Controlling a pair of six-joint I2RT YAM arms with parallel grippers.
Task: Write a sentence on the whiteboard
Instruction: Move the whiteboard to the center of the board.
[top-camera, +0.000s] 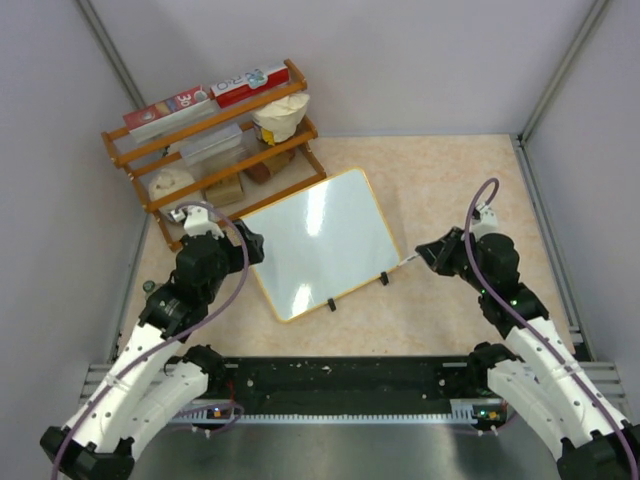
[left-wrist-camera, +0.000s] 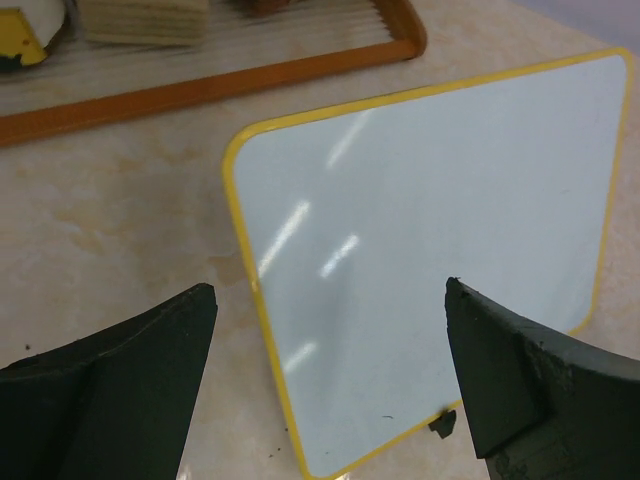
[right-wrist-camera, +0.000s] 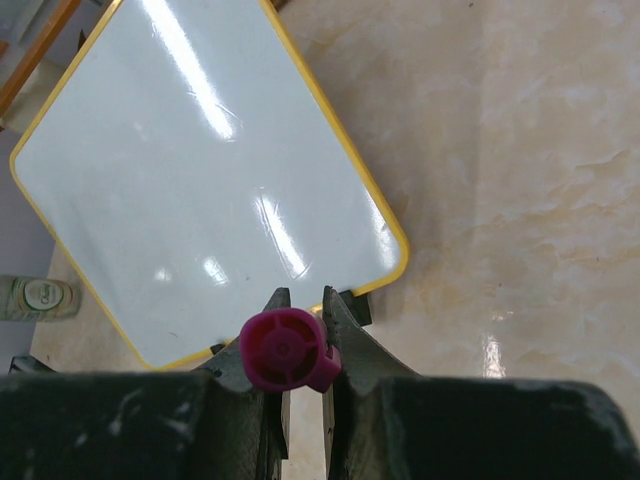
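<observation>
right gripper (right-wrist-camera: 303, 302) clamping magenta marker (right-wrist-camera: 285, 350), whiteboard (right-wrist-camera: 200, 170) beyond

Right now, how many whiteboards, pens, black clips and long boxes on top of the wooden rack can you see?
Whiteboard: 1
Pen: 1
Black clips: 2
Long boxes on top of the rack: 2
Total: 6
</observation>
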